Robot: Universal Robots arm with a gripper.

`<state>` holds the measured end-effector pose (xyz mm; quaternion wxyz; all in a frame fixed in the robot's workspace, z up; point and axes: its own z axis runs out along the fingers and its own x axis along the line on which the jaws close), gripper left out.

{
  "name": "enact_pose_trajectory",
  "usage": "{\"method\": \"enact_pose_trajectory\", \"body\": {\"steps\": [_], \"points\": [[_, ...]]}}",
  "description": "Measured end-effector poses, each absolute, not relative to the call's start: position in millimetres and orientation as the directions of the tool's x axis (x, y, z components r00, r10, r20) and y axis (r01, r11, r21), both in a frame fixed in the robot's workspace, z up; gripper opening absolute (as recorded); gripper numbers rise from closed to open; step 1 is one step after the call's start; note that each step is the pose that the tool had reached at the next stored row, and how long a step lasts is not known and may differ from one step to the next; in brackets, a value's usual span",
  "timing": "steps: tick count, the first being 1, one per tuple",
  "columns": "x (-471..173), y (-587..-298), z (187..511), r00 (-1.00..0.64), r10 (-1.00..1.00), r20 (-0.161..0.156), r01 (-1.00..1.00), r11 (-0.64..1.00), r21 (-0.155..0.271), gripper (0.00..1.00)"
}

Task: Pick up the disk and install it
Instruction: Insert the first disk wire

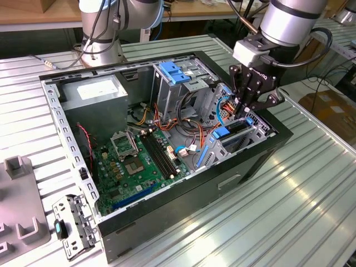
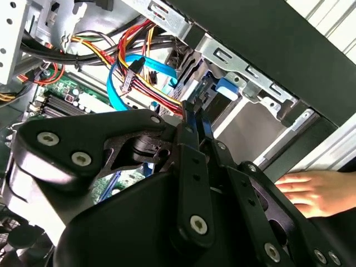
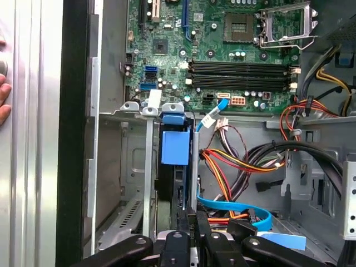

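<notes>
Ribbed metal counter (image 1: 311,200) carries the open black computer case (image 1: 183,200). Silver robot arm (image 1: 289,22) angles down over the drive cage, black gripper (image 1: 243,109) tips inside it, jaws nearly closed at the cables beside the dark grey disk in its bright blue carrier (image 3: 175,147), standing on edge in the bay beside the green motherboard (image 1: 130,164). A person's hand (image 2: 311,192) rests outside the case.

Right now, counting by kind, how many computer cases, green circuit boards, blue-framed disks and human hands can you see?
computer case: 1
green circuit board: 1
disk: 1
person's hand: 1
Total: 4
</notes>
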<state>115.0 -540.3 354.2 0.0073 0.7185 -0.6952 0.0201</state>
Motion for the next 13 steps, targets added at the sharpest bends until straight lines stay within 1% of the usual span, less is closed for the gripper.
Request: {"method": "enact_pose_trajectory", "body": {"steps": [13], "points": [[117.9,-544.2,347.7,-0.015,-0.999,0.039,-1.000,0.015,-0.018,0.16]]}}
